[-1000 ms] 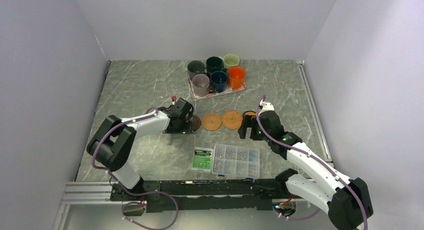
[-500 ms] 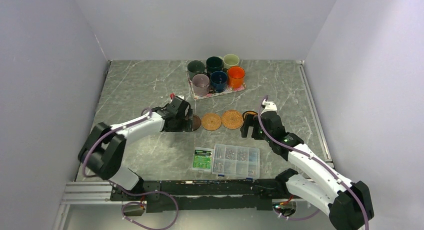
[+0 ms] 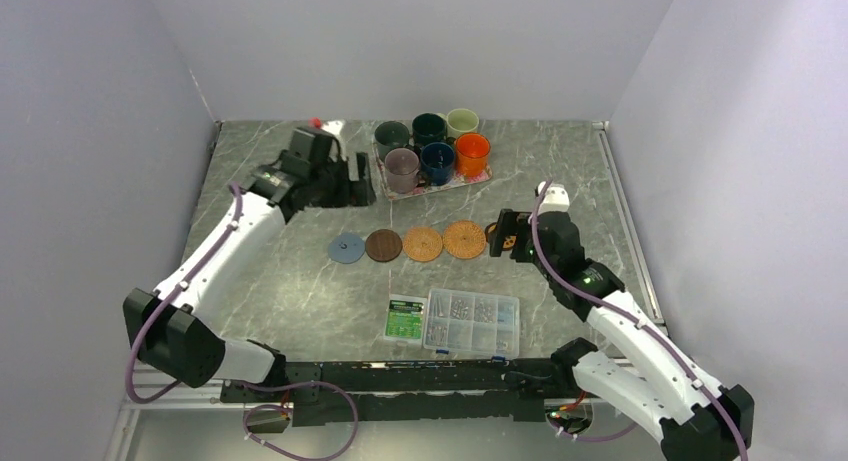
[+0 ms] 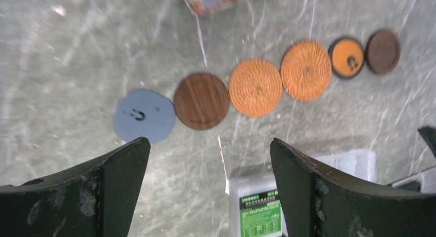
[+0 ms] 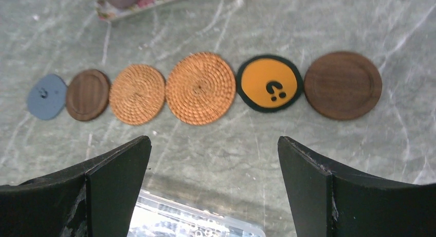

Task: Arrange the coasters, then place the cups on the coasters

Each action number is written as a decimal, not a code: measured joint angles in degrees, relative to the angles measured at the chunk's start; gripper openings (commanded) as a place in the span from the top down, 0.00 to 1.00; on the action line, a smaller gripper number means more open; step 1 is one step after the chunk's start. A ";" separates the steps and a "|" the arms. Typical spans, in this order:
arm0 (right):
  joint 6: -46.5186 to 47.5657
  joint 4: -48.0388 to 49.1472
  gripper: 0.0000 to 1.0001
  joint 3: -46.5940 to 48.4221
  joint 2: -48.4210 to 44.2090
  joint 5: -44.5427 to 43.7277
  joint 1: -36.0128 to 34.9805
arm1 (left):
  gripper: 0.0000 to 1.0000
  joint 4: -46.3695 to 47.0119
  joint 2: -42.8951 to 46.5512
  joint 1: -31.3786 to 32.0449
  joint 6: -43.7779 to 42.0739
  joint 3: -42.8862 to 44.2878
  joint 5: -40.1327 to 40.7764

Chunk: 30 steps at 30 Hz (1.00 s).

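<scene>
My left end effector point(image 4: 206, 144) and right end effector point(image 5: 213, 142) gape wide, empty. Past the clear box point(image 3: 472, 321), six coasters point(image 5: 200, 88) line the worktop point(image 3: 280, 271). Farthest, six cups point(image 3: 437, 153) crowd the floral tray point(image 3: 445, 186).

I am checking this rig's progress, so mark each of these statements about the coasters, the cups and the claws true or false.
1. Six coasters lie in one row. True.
2. The two woven coasters lie next to each other. True.
3. The orange cup stands on a woven coaster. False: it stands on the tray with the other cups, and no coaster bears a cup.
4. The light blue coaster is at one end of the row. True.
5. The right claw is shut on the black-and-orange coaster. False: the claw is open and empty, and that coaster lies free in the row.
</scene>
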<state>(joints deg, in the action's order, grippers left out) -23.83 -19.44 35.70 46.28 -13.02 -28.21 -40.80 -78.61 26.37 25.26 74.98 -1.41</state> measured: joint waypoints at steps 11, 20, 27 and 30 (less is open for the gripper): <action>0.74 -1.57 0.04 19.58 18.97 0.07 0.13 | 0.06 1.68 2.36 -12.22 -7.89 5.77 0.92; -1.01 -0.04 0.10 33.14 40.17 0.81 1.55 | 0.06 5.20 5.73 -15.63 -11.02 -0.24 4.07; -3.56 3.26 0.12 44.06 54.58 1.62 2.19 | 0.06 5.86 5.46 -15.63 -10.78 -0.72 2.54; -5.44 3.76 0.12 48.35 60.06 0.59 2.19 | 0.06 5.81 5.46 -15.63 -10.75 -0.72 1.66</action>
<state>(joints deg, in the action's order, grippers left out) -29.28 -15.68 84.05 106.34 -12.43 -26.02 -34.98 -73.14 10.74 14.50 74.26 0.25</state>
